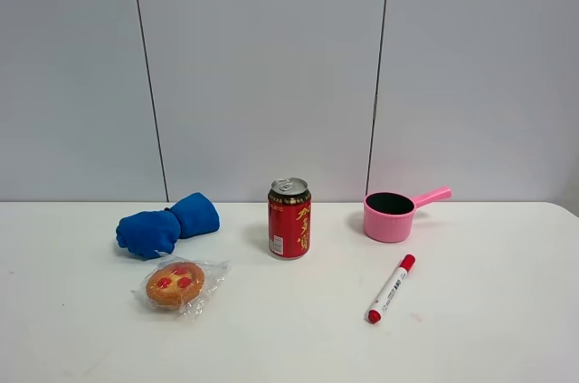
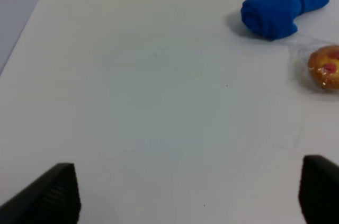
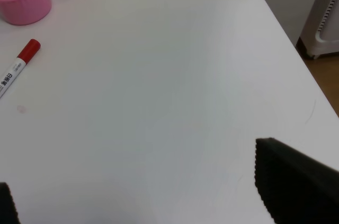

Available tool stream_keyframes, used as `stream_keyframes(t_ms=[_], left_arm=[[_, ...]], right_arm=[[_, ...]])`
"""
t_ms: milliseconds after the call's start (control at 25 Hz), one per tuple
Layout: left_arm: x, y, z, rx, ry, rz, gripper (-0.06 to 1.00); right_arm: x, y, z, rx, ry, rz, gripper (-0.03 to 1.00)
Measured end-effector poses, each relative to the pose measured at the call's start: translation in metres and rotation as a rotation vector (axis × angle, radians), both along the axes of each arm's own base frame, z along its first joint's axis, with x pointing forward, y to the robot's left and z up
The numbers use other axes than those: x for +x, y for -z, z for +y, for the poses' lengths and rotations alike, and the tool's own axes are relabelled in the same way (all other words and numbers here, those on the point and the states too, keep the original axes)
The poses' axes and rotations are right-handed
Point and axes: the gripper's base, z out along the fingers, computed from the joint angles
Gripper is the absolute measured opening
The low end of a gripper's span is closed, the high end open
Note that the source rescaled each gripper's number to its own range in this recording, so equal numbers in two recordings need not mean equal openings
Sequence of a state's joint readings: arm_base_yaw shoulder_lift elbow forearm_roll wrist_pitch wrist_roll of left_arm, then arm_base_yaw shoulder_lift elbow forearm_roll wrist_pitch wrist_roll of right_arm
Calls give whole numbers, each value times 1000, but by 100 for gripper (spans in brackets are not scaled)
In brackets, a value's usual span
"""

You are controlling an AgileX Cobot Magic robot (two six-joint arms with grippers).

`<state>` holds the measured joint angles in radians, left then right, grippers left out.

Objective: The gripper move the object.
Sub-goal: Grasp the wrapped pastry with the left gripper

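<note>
A: Where are we finding the wrapped pastry (image 1: 175,284)?

B: We are seeing it lying flat on the bench (image 1: 498,338), toward the left front. It is sitting just beside the blue glove (image 1: 166,225) and a little apart from the red can (image 1: 289,218). Neither arm is showing in the high view.

A: And the tools?

B: We are reading the left tool (image 2: 190,195) as spread wide, with nothing between its fingertips. It is hanging over bare bench, with the pastry at one edge of its wrist view. The right tool (image 3: 153,200) is looking spread too and is holding nothing. It is hovering on the other side, with the red marker (image 1: 391,289) at the edge of its view.

A: So what are we worrying about?

B: Mostly the clear wrapper (image 1: 210,272). It is flaring out loosely around the pastry — if we are closing on film alone, we are expecting it to slide out or tear. Squeezing hard instead is risking a crushed pastry, since it is looking soft.

A: And the neighbours?

B: The glove is sitting close behind the pastry, so a wide approach from that side is likely catching fabric and dragging it along. Sweeping toward the centre, we are risking tipping the upright can.
</note>
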<state>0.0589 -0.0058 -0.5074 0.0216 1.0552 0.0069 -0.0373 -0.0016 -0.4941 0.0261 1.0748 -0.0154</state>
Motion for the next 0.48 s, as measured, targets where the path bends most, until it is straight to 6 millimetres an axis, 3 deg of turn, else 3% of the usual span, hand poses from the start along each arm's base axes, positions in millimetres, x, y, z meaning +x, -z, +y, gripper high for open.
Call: stream_keyframes(t_ms=[480], left_arm=[[0,0,1,-11,-13,-1,79]], right_arm=[[0,0,0,0,0,0,100]])
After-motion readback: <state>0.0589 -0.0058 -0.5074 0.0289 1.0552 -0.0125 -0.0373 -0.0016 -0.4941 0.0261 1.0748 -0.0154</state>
